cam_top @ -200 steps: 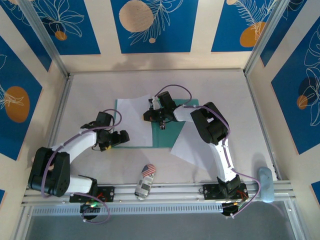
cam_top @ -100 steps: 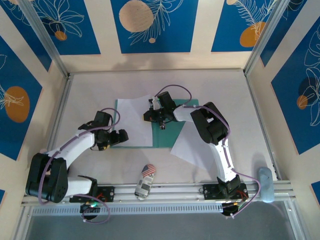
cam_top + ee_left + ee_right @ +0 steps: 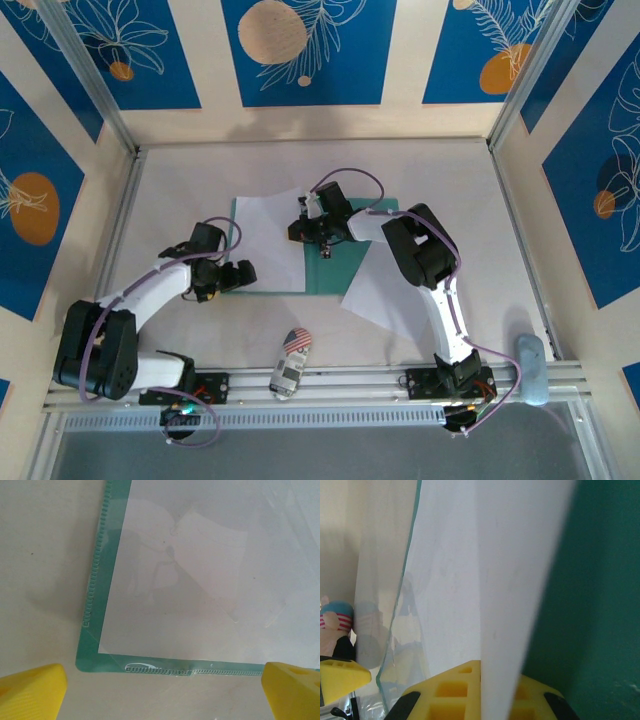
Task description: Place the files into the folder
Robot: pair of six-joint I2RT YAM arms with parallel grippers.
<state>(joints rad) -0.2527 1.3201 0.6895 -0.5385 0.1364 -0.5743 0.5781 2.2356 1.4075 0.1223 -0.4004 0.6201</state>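
folder point(image 3: 325, 275) lies mid-frame. one file point(image 3: 268, 238) rests on its left leaf, the second file point(image 3: 385, 290) half off its lower-right edge. left gripper point(image 3: 161, 687) has its fingers wide apart over the folder's lower-left corner. right gripper point(image 3: 318, 232) sits at the crease with a white edge crossing its fingers point(image 3: 465, 690); grip unclear. likely best: pin the corner, slide sheets in slowly, avoid buckling.
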